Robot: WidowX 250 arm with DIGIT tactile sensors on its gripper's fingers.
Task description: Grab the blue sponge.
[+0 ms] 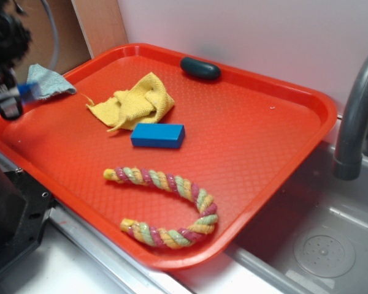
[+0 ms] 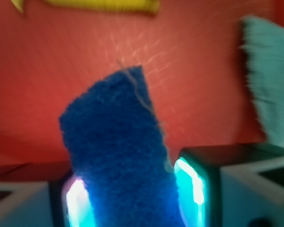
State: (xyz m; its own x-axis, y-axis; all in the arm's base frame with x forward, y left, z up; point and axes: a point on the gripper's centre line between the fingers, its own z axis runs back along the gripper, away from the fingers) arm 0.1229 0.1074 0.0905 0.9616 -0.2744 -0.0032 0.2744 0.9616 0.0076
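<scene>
The blue sponge (image 2: 116, 151) stands on end between my two fingers, seen close up in the wrist view. Its rough blue face fills the middle of that view, above the red tray. My gripper (image 2: 135, 198) is shut on it. In the exterior view my gripper (image 1: 9, 104) hangs above the tray's far left edge, and a small bit of the blue sponge (image 1: 26, 92) sticks out of it. The sharp-edged blue block (image 1: 158, 135) lies apart in the middle of the tray.
On the red tray (image 1: 306, 101) lie a yellow cloth (image 1: 135, 103), a teal-grey cloth (image 1: 49, 82) beside my gripper, a twisted rope toy (image 1: 172, 208) and a dark oval object (image 1: 200, 68). A grey faucet (image 1: 356, 122) and a sink are on the right.
</scene>
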